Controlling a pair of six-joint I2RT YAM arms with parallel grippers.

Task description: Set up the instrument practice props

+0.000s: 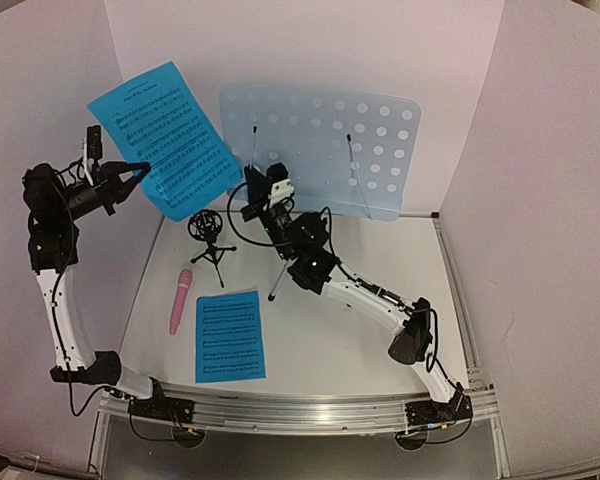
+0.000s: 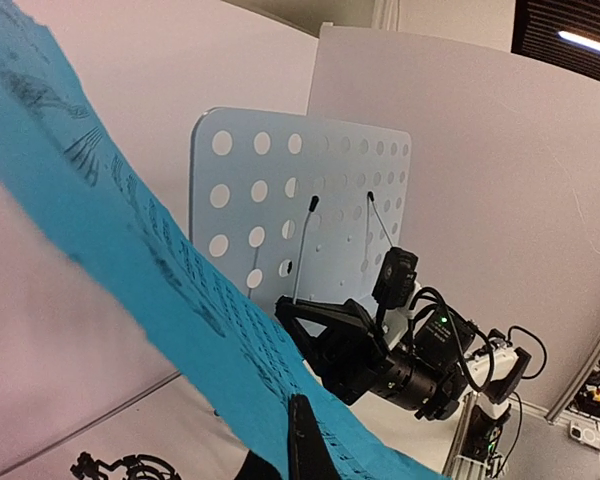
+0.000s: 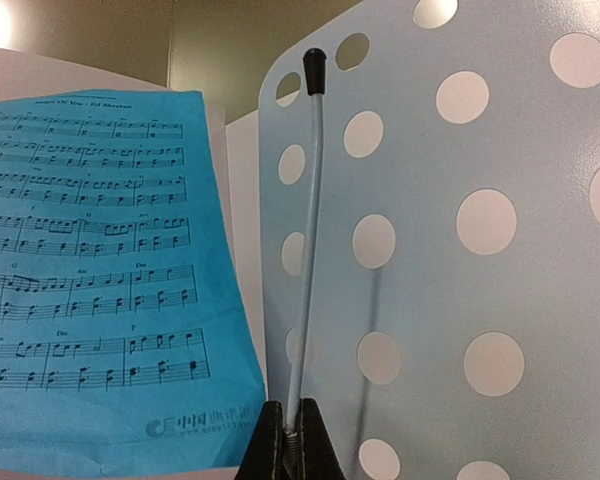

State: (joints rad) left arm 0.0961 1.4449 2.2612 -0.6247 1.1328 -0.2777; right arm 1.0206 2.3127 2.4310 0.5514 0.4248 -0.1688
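My left gripper is raised at the left, shut on the left edge of a blue sheet-music page. In its wrist view the page crosses the frame, pinched at my gripper. My right gripper is shut on the base of the left page-holder wire of the pale-blue perforated music stand. From above, the stand is upright at the back, with the right gripper at its lower left. A second page, a pink microphone and a black tripod mic holder are on the table.
White walls enclose the table on three sides. The stand's second holder wire leans against its right half. A silver tripod leg shows under my right arm. The metal rail runs along the near edge.
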